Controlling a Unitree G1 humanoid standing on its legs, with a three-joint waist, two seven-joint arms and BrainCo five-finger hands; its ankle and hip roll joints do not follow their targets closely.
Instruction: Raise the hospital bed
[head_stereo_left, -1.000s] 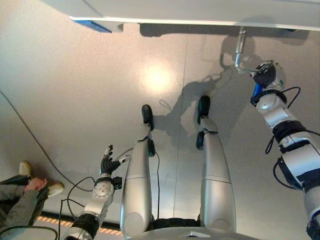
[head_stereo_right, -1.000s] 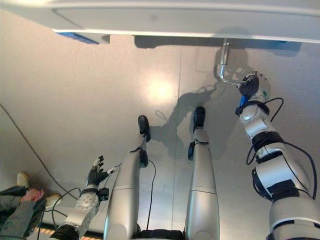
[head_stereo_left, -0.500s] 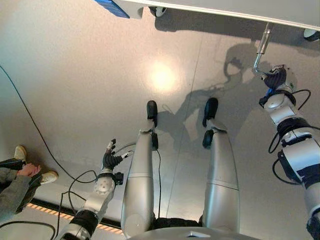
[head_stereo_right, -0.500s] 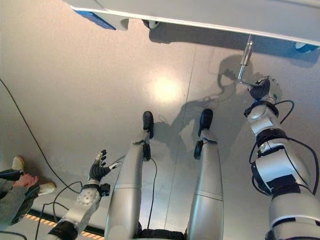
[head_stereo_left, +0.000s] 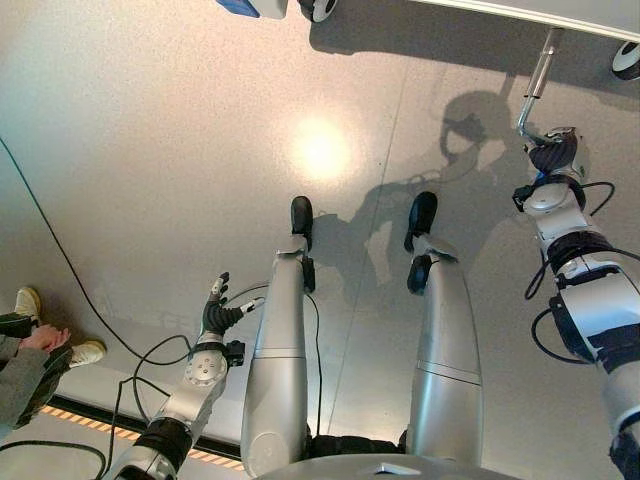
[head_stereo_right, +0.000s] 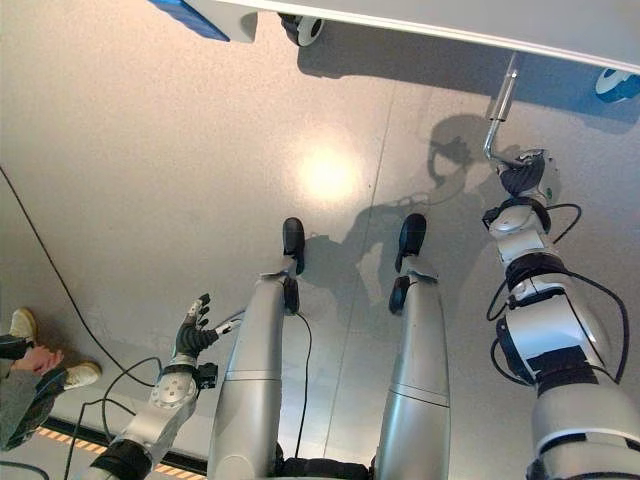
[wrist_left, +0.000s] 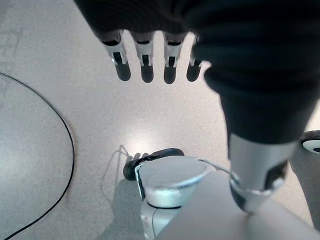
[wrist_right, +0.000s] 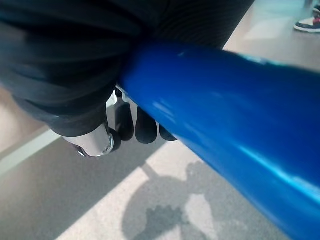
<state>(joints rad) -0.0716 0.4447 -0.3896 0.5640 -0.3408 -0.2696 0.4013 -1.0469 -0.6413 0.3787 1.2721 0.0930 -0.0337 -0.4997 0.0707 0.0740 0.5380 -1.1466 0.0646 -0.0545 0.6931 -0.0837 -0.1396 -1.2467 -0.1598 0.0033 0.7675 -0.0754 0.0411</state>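
Overhead, along the far edge of both eye views, runs the pale underside of the hospital bed (head_stereo_left: 520, 8), long axis stretching side to side, with a caster wheel (head_stereo_right: 302, 28) under it near the middle, another wheel (head_stereo_left: 627, 58) at the far right, and a blue fitting (head_stereo_right: 190, 18) toward the left. Down from the bed frame on the right hangs the silver crank (head_stereo_right: 500, 108), shaft slanting toward the floor and slightly leftward, then bending at its lower end into a short arm that points rightward into the right robot hand (head_stereo_right: 524, 176). Clenched round the crank's handle at that bend, wrist cover turned up toward the bed, arm reaching up from the lower right. Seen from the right wrist, curled dark-tipped fingers (wrist_right: 145, 127) wrapped close against a blue handle (wrist_right: 235, 125) lying diagonally across the view, grey floor (wrist_right: 75, 200) beyond. Low on the left, well apart from the crank, hangs the left robot hand (head_stereo_left: 217, 312), released, fingers (wrist_left: 145, 67) straight and spread over the speckled floor, holding nothing. At the far left edge, a person's sleeve and hand (head_stereo_left: 35, 340) beside a pale shoe (head_stereo_left: 88, 352), seated near a thin black cable (head_stereo_left: 70, 265) trailing over the floor.
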